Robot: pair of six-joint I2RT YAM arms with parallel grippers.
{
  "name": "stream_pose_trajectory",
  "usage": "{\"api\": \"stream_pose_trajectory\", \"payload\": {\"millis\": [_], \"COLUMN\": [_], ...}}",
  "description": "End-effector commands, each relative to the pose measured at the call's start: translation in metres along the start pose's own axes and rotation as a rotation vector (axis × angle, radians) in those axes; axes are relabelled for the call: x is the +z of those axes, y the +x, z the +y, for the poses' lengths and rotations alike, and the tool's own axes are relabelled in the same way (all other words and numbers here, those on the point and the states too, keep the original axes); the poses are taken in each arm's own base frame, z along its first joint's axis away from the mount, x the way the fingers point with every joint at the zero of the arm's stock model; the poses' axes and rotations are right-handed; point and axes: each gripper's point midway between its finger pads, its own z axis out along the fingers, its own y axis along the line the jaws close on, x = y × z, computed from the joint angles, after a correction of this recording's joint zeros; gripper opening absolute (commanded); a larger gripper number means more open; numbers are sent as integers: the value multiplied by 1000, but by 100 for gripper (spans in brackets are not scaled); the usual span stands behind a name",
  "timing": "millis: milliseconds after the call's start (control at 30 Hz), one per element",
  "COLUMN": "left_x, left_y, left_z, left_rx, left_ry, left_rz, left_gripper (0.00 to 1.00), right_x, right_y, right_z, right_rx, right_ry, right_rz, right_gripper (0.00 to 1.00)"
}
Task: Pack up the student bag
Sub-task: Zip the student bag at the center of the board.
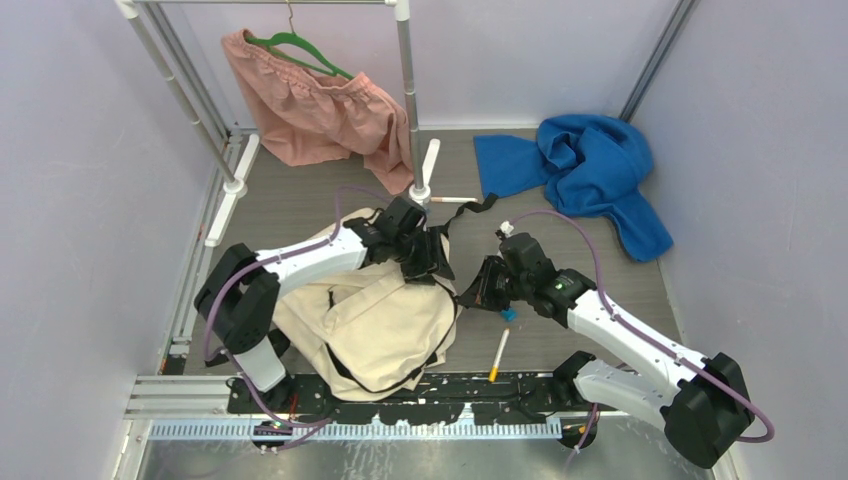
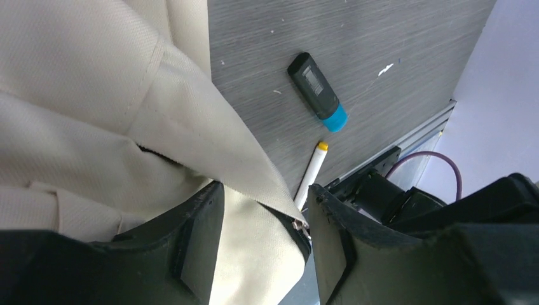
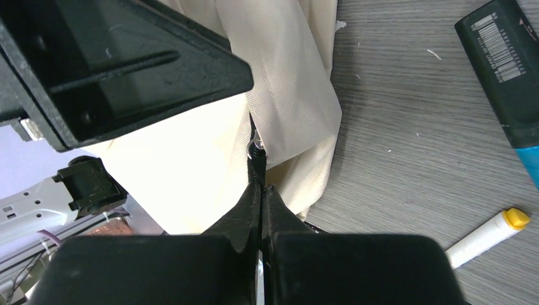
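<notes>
Your worktop (image 1: 300, 205) is a grey wood-grain board. On it you have the cream student bag (image 1: 370, 320) slumped at the near left and a blue fleece cloth (image 1: 590, 170) bunched at the far right. A black marker (image 2: 318, 92) with a blue cap lies just right of the bag. A white pen (image 1: 498, 355) with a yellow tip lies nearer you, close to the marker but apart from it. A white rack foot (image 1: 430, 170) stands at the far middle.

The cream student bag (image 1: 365, 325) slumps on the grey table (image 1: 300, 205) near the left arm's base. The left gripper (image 1: 428, 258) sits on the bag's far edge, and the right gripper (image 1: 478, 287) touches its right side. A white pen (image 1: 498, 355) lies just beside the bag. A blue cloth (image 1: 590, 170) lies and a pink garment (image 1: 310, 110) hangs well beyond.
</notes>
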Motion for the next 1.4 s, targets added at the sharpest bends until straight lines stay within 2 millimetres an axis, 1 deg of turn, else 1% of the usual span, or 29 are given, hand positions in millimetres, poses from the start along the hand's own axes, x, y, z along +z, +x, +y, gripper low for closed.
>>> {"api": "stream_pose_trajectory", "payload": {"millis": [0, 100, 200, 300, 333, 400, 433, 533, 667, 833, 933, 1067, 1133, 1367], "left_x": [2, 5, 7, 8, 7, 6, 6, 5, -8, -22, -24, -31, -35, -42], "left_y": [-14, -16, -18, -21, -22, -23, -25, -30, -46, -63, -70, -86, -94, -115], "left_z": [-10, -7, -6, -5, -5, -5, -5, -2, -5, -16, -16, -11, -7, 2], "left_rx": [-2, -7, -3, -3, -3, -1, -2, 7, 34, 85, 102, 106, 105, 110], "left_ry": [2, -22, -38, -53, -58, -66, -70, -86, -102, -127, -155, -187, -200, -231], "left_rz": [-27, -24, -18, -28, -32, -39, -43, -58, -110, -148, -158, -195, -209, -236], "left_gripper": [51, 52, 47, 33, 27, 9, 1, 0, 0, 0, 0, 0, 0, 0], "right_x": [-3, -3, -4, -5, -5, -5, -5, -5, -10, -22, -24, -21, -20, -23], "right_y": [-2, -1, -3, -3, -3, -3, -2, -1, -3, -3, 5, 12, 12, 29], "right_z": [10, 9, 9, 9, 8, 8, 8, 6, 6, 13, 17, 13, 8, 5], "right_rx": [-39, -46, -57, -66, -66, -69, -70, -81, -126, -310, -425, -505, -536, -606], "right_ry": [-42, -41, -36, -26, -25, -23, -21, -15, 0, 47, 86, 165, 214, 233], "right_rz": [-4, -3, -7, -4, -5, -4, -1, 4, 10, 35, 59, 51, 18, 15], "right_gripper": [1, 1, 1, 1, 1, 1, 1, 1, 1, 1, 1, 1, 1, 1]}}
